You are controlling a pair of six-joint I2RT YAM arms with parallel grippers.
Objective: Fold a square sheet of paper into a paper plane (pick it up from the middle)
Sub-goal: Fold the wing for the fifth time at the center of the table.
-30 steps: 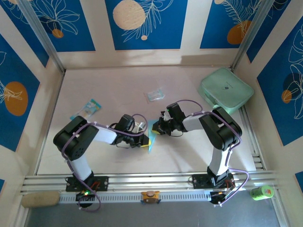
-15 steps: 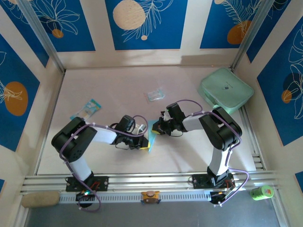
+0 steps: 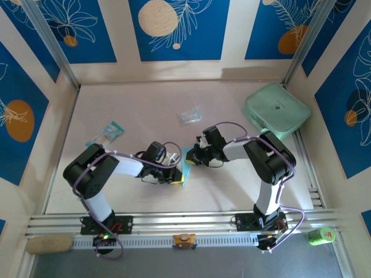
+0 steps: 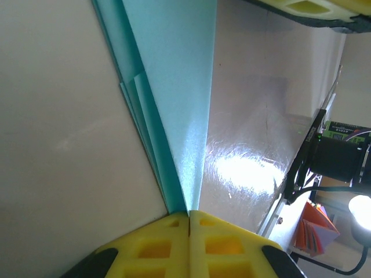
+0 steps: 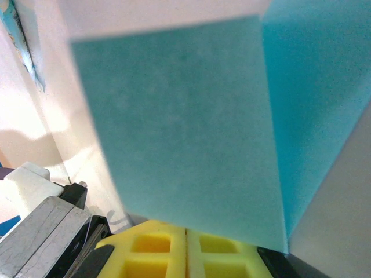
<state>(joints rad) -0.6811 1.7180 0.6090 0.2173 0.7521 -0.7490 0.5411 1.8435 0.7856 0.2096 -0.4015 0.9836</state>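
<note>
Paper first: from the overhead camera the folded blue paper (image 3: 185,164) shows as a narrow strip at the middle of the table (image 3: 145,104). It is caught between the left gripper (image 3: 178,175) at its near end and the right gripper (image 3: 191,157) at its far end.

From the left wrist, the yellow pads (image 4: 145,243) are pressed flat together on the paper's pointed tip. Several stacked layers run up along one long crease, so the main folds look done.

From the right wrist, that pincer's pads (image 5: 156,249) are likewise clenched. A broad flap of the paper rises from their seam, and another panel angles off beside it.

I judge the plane mostly shaped. What looks left is sharpening the creases, spreading the wings and letting go.
</note>
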